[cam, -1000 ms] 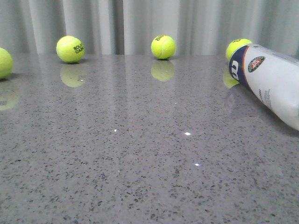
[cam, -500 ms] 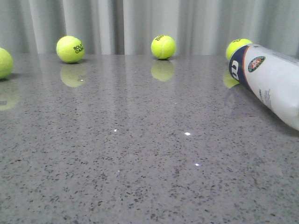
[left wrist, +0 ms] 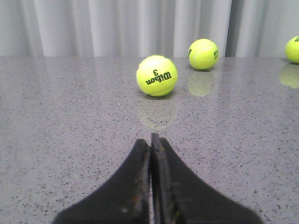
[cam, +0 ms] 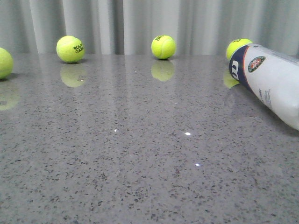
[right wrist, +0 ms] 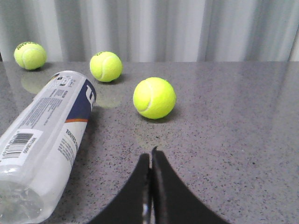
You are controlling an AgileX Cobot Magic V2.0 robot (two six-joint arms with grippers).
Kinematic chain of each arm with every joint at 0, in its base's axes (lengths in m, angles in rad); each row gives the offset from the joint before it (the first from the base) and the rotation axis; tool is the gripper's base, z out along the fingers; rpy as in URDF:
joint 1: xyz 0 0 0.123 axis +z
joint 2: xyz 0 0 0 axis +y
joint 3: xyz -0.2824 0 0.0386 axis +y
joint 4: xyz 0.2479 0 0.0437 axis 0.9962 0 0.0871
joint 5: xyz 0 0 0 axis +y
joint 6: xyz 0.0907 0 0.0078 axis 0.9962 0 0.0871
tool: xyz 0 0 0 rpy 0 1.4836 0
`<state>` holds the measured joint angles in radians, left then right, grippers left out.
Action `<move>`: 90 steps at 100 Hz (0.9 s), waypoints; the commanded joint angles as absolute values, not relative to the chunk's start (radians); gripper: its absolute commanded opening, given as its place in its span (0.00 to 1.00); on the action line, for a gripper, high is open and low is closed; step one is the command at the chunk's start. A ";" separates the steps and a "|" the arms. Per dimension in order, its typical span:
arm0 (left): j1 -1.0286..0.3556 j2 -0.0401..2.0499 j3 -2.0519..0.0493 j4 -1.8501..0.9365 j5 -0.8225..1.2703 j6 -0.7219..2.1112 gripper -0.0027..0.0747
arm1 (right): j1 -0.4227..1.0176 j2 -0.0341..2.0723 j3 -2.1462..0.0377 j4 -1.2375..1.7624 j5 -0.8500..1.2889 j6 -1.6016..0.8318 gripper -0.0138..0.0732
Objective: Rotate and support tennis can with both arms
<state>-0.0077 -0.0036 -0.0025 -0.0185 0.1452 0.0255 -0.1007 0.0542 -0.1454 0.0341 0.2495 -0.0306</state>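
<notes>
On table, R side: tennis can (cam: 271, 79) lies on its side on the grey speckled table (cam: 140, 154), navy W end toward the far edge, body running off frame at R. Not upright, not lifted.
Can, R wrist view: tennis can (right wrist: 46, 135) lies beside the gripper line, clear end nearest the camera, barcode and label text facing up.
Left gripper (left wrist: 150, 144): fingers pressed together, no gap visible, nothing held. Low over bare table, well apart from can.
Right gripper (right wrist: 150, 161): fingers pressed together, nothing held. Near can but not touching it.
Balls, front view: four yellow-green balls along the far edge; one ball (cam: 238, 46) sits just behind the can's navy end, contact cannot be told.
Balls, wrist views: Wilson 3 ball (left wrist: 157, 75) straight ahead of L gripper; plain ball (right wrist: 154, 98) straight ahead of R gripper, beside the can.
Task stage (est.): not begun; approach still needed by both arms.
Risk 1: can is a smooth cylinder on a glossy top; a one-sided push prob. rolls it away instead of rotating it.
Risk 2: jaws at present too narrow for can body; descent w/o opening would knock it.
Risk 3: loose balls near R path may be struck and roll into the can.
Risk 4: raising one end w/o 2nd-arm support may let the can slip or topple.
</notes>
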 commanded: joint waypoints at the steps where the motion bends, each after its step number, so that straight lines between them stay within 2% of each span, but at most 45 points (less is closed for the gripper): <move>1: -0.008 -0.043 0.044 -0.023 0.064 0.021 0.01 | -0.101 0.136 -0.237 0.029 0.242 -0.030 0.09; 45: -0.008 -0.043 0.044 -0.023 0.064 0.021 0.01 | -0.101 0.475 -0.483 0.057 0.445 -0.030 0.12; 54: -0.008 -0.043 0.044 -0.023 0.064 0.021 0.01 | -0.101 0.544 -0.539 0.060 0.511 -0.030 0.26; 59: -0.008 -0.043 0.044 -0.023 0.064 0.021 0.01 | -0.101 0.576 -0.569 0.068 0.536 -0.030 0.41; 66: -0.008 -0.043 0.044 -0.023 0.064 0.021 0.01 | -0.101 0.615 -0.608 0.096 0.548 -0.030 0.71; 73: -0.008 -0.043 0.044 -0.023 0.064 0.021 0.01 | -0.101 0.654 -0.650 0.124 0.572 -0.030 0.94; 81: -0.008 -0.043 0.044 -0.023 0.064 0.021 0.01 | -0.100 0.706 -0.702 0.150 0.624 -0.030 0.89; 90: -0.008 -0.043 0.044 -0.023 0.064 0.021 0.01 | -0.094 0.776 -0.773 0.191 0.697 -0.030 0.89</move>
